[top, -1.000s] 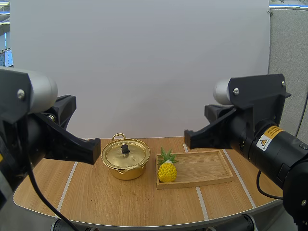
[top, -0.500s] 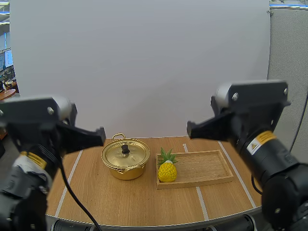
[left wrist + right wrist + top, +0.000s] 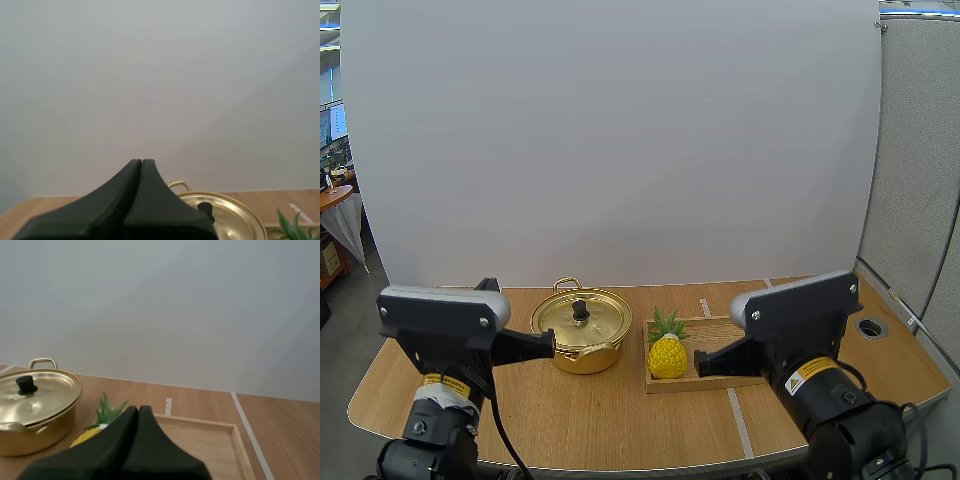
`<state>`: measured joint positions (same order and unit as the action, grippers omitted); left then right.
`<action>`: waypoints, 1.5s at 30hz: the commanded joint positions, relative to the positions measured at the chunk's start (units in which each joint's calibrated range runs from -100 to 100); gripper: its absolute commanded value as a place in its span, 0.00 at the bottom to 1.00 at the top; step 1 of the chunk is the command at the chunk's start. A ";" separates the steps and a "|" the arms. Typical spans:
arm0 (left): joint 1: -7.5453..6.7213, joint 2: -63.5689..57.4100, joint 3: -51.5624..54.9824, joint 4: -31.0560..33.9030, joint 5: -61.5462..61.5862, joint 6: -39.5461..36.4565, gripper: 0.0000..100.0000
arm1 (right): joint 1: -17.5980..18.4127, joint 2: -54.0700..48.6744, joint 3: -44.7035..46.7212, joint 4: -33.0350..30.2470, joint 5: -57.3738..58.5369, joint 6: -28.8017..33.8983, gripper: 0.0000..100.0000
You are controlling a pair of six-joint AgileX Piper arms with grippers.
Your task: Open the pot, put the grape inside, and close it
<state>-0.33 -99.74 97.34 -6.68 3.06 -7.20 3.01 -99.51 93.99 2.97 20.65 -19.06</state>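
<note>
Nearest, both arms sit low at the front edge of the surface (image 3: 620,425). The left claw (image 3: 550,342) has its fingers pressed together into one dark wedge and points level at the back wall, left of the pot. The right claw (image 3: 698,362) is likewise closed on nothing, pointing forward, higher than the tray.

Next comes the wooden tray (image 3: 715,335), right of centre. The fruit on it is a toy pineapple (image 3: 667,356) rather than grapes, and it lies on its side at the tray's left end. It looks hard, light and rounded, so it may slip. A pinch across the middle of the body seems safer than one on the thin green crown.

Just left of the tray, close but apart from it, stands the gold pot (image 3: 582,345), its lid (image 3: 595,325) on. The thin, smooth metal probably slides easily. The small black knob (image 3: 580,311) is the place to hold, and a loop handle (image 3: 567,285) shows on the far side. Nothing blocks the knob, though either claw must open first. The tray's rim and the pot's wall are what the fruit has to clear.
</note>
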 commanded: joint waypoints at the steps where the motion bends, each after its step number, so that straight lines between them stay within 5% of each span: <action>1: 0.10 -0.26 2.66 0.48 -3.06 0.03 0.00 | -1.01 -0.49 3.64 1.97 -2.15 0.11 0.00; 18: 0.10 -0.26 2.66 0.48 26.84 -5.56 0.00 | -1.27 -0.49 6.01 2.34 10.76 1.06 0.00; 45: 0.10 -0.26 2.66 1.03 26.24 -3.42 0.00 | -1.27 -0.49 6.01 2.34 10.58 1.07 0.00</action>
<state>-0.33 -99.74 99.94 -6.37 30.66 -10.77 1.95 -99.67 100.00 5.31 31.42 -18.36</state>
